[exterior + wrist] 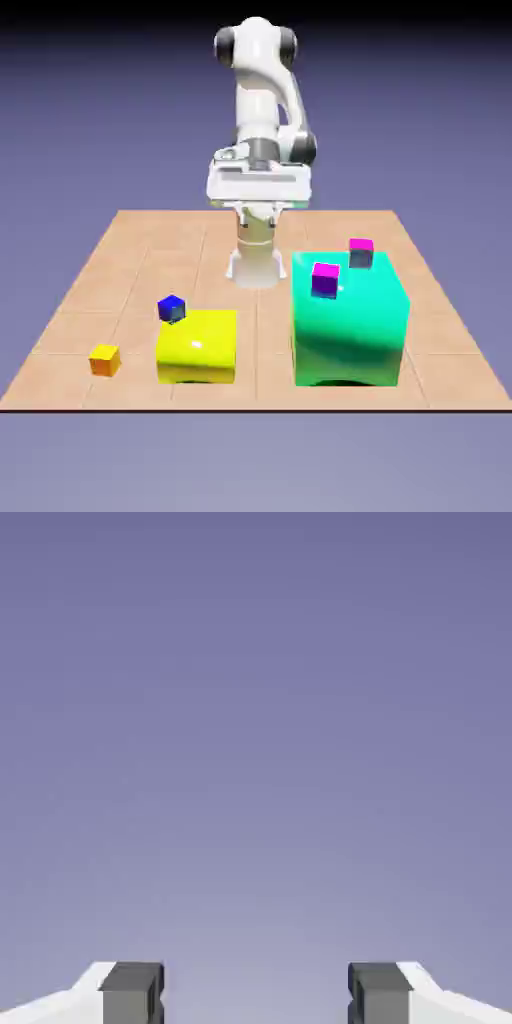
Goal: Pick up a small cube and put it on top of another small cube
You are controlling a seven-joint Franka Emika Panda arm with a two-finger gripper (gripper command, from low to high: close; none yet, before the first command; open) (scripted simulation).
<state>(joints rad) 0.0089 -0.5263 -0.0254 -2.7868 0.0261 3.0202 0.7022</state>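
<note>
One orange-yellow small cube [104,359] on surface [130,250], beside yellow block [197,346]; tool [255,997] raised, fingers [131,994] wide apart, nothing between them.

Worktop [140,250]: matt, tan tiled boards with faint seams, wood-like. Arm [262,90], upper middle: smooth glossy white shell, plastic-looking, with dark grey joint caps. End effector [256,994], bottom edge of the hand view: matt dark grey fingertips [130,994] on white bodies. Yellow block [198,347], lower left, and green block [350,325], right of centre: smooth, glossy, bright highlights. Small cube [104,360], far lower left: plain orange-yellow, smooth, flat-shaded.
</note>
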